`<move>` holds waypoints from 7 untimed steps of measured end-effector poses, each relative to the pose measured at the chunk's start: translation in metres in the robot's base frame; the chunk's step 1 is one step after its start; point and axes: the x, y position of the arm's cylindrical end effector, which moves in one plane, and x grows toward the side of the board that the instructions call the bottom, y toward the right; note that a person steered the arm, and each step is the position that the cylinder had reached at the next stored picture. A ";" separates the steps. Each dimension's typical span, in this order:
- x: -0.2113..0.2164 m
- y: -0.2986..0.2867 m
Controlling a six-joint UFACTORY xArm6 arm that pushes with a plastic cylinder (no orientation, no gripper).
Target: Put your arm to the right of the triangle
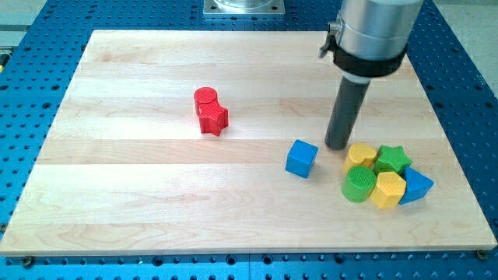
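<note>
Blue triangle (418, 186): the one triangular block on the board, smooth glossy blue, a wedge with a corner pointing toward the view's right; it sits at the right end of the cluster near the board's lower right, touching the yellow block beside it.
Cluster count: five blocks packed together, one blue, two yellow, two green.
Yellow hexagon (387, 189): chunky, faceted, glossy; pressed against the triangle's left side.
Green cylinder (359, 185): round, with smooth sides; at the cluster's left edge, touching the yellow hexagon.
Green star (393, 159): pointed outline, at the cluster's top, just above the triangle.
Yellow block (361, 155): rounded shape I cannot make out exactly; top left of the cluster.
My tip (338, 146): end of a straight dark rod under a silver collar, no claw on it to open or close; it rests on the board just left of the yellow block, on the cluster's left side, away from the triangle.
Blue cube (301, 158): single, alone, left of my tip.
Red pieces: two, a red cylinder (205, 99) touching a red star (214, 118), well apart toward the board's middle.
Board (140, 202): pale wood planks with visible grain, on a blue perforated base (467, 93).
</note>
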 end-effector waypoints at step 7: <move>-0.042 0.147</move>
